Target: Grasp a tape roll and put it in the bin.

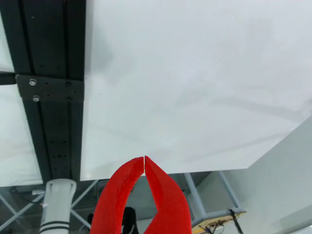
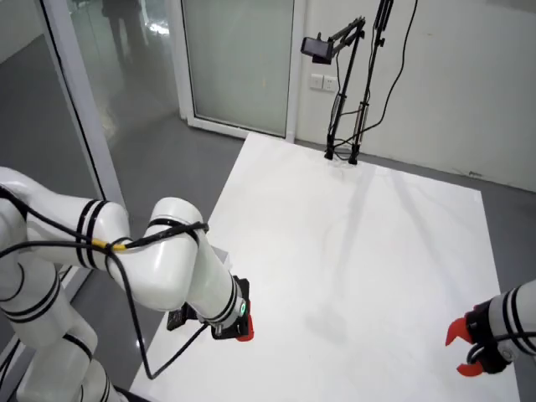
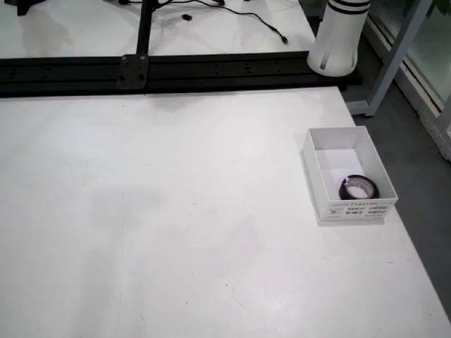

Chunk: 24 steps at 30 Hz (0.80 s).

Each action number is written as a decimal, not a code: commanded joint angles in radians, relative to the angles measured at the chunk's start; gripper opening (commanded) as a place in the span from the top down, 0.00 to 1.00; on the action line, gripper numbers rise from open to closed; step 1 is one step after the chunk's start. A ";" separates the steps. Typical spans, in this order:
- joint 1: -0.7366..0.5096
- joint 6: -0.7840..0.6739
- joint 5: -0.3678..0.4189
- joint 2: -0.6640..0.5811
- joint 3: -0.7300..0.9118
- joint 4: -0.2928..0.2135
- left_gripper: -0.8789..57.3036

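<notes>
Hand (image 1: 144, 161) has its red fingertips closed together on nothing, over bare table (image 1: 195, 73) in its own view, which fits a finished task: tape roll (image 3: 358, 188) lies inside the white bin (image 3: 313, 169), in the corner nearest its labelled wall.

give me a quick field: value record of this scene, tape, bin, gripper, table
tape roll: dark, lying flat inside the bin, near its front right corner
bin: white open box, on the table's right side in the view from above
gripper: red fingertips touching, nothing between them, over the table edge
table: white, no other tape roll visible on it
task state: appears done
</notes>
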 commanded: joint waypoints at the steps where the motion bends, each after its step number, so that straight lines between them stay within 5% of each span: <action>1: 0.000 0.004 0.002 -0.020 0.004 -0.027 0.99; 9: 0.078 0.013 -0.001 0.041 0.004 0.009 0.99; 24: 0.110 0.018 -0.001 0.055 0.004 -0.037 0.99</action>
